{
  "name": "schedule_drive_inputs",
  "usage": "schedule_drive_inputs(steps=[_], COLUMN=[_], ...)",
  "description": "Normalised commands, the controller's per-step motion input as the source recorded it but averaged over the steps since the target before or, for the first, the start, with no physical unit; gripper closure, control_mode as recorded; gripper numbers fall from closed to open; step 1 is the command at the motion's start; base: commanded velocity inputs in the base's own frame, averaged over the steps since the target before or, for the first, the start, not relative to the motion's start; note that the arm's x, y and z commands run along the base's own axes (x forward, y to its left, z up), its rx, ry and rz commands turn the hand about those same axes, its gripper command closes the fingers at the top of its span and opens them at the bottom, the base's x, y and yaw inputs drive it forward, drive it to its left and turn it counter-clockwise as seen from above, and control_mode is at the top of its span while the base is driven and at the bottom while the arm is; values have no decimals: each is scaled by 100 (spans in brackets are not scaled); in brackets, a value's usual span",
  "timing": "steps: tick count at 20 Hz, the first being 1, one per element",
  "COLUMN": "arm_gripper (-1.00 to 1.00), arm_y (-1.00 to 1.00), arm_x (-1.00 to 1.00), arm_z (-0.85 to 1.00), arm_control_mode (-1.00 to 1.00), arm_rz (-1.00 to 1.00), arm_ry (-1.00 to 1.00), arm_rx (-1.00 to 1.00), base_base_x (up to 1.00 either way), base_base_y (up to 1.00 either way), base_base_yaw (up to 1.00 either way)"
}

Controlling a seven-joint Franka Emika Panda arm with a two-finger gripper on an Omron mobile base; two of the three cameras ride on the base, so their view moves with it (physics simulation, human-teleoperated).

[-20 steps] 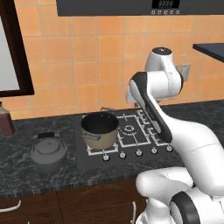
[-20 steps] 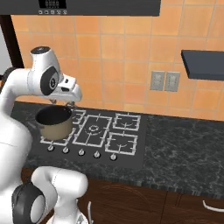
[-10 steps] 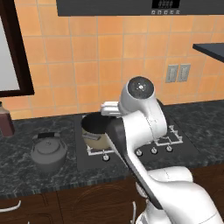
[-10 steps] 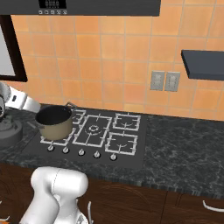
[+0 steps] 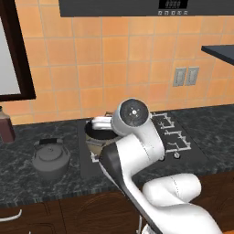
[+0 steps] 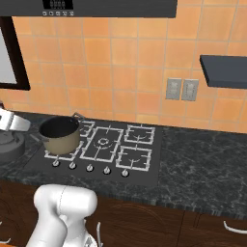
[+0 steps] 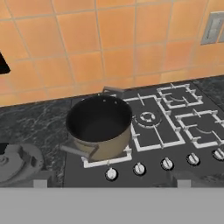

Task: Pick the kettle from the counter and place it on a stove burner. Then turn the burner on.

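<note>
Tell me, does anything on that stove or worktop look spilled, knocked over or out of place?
Nothing stands out. The kettle sits upright on the counter, left of the cooktop. The tan pot stands level on its grate, and no spill or damage shows.

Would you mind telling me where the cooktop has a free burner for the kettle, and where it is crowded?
Free: the small grates right of the pot, namely the back-right burner and the front-right stove burner. The centre ringed burner is bare too. Crowded: the left side, where the pot sits close to the kettle on the counter.
</note>
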Motion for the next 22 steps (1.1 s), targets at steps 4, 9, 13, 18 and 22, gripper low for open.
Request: schedule_drive_inputs(steps=[4,9,13,18,22], arm_gripper=[-100,-100,-100,-100,-100], arm_y=[100,100,66,39,28], arm_x=[-21,9,52,40,28], arm_z=[16,-2,-37,-30,-45], arm_control_mode=[-100,-100,-100,-100,-100], arm_rz=[0,0,0,-3,-14], arm_ry=[0,30,43,21,4], arm_rx=[-3,-2,0,3,5], base_base_x=[0,0,0,0,0], base_base_y=[0,0,0,0,0], base_base_yaw=[0,0,0,0,0])
